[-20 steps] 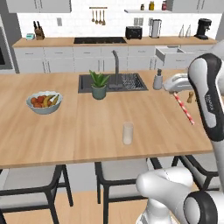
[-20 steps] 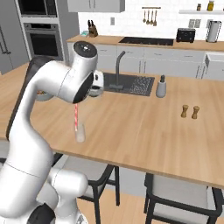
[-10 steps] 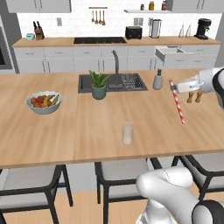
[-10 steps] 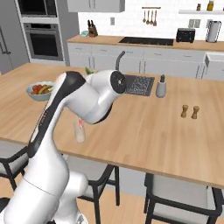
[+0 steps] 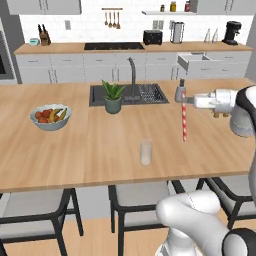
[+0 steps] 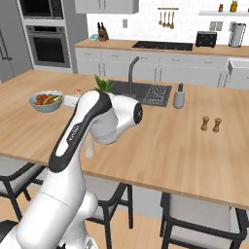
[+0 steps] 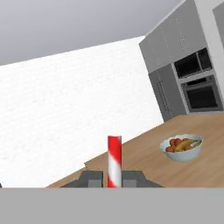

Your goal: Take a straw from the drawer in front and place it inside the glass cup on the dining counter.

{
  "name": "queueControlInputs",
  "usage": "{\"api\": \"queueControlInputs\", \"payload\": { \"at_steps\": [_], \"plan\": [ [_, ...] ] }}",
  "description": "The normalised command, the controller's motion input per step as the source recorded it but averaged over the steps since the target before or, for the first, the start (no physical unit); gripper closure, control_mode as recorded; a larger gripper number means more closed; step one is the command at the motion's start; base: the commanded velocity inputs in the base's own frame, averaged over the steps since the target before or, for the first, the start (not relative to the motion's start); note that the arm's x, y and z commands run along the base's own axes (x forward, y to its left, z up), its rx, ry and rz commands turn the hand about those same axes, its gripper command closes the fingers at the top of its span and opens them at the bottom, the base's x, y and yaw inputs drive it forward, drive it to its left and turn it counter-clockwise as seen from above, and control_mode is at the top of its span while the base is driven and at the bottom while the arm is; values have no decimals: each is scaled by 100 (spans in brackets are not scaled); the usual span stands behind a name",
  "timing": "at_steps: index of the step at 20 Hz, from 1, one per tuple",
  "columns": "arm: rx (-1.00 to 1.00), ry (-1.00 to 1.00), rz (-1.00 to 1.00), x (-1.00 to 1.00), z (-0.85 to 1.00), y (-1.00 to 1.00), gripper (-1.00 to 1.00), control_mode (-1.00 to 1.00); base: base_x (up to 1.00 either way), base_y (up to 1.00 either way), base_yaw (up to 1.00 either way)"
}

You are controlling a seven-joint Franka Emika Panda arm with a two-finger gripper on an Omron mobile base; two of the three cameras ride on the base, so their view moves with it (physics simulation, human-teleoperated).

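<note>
My gripper (image 5: 184, 101) is shut on the top of the straw (image 5: 184, 123), a thin red-and-white stick that hangs upright over the dining counter (image 5: 90, 150). The glass cup (image 5: 145, 152) stands on the counter near its front edge, to the left of the straw and nearer the base, apart from it. In the hand view the straw (image 7: 114, 161) rises between the two fingertips of the gripper (image 7: 113, 179). In the right base view my arm hides the top of the glass cup (image 6: 89, 149). The drawer (image 5: 198, 62) stands pulled out at the back wall cabinets.
A fruit bowl (image 5: 49, 118) sits at the counter's left, with a potted plant (image 5: 113, 97) beside the inset sink (image 5: 145, 93) and tap. A soap dispenser (image 5: 180, 92) stands just behind the gripper. Brown shakers (image 6: 211, 124) stand to the right. Chairs (image 5: 35, 210) line the front edge.
The arm has swung left, carrying the straw from the counter's right side towards the middle. The straw has gone from tilted to upright. The glass cup has not moved.
</note>
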Motion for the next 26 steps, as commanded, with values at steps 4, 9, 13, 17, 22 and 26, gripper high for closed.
{"api": "queueControlInputs", "payload": {
  "at_steps": [4,9,13,17,22,26],
  "plan": [
    [13,0,18,53,-19,23,100,-100,0,0,0],
    [1,0,13,47,-28,24,100,-100,0,0,0],
    [0,0,9,46,-27,0,100,-100,0,0,0],
    [0,0,8,47,-26,0,100,-100,0,0,0],
    [0,0,7,44,-18,15,100,-100,0,0,0],
    [0,0,5,36,-22,22,100,-100,0,0,0]
  ]
}}
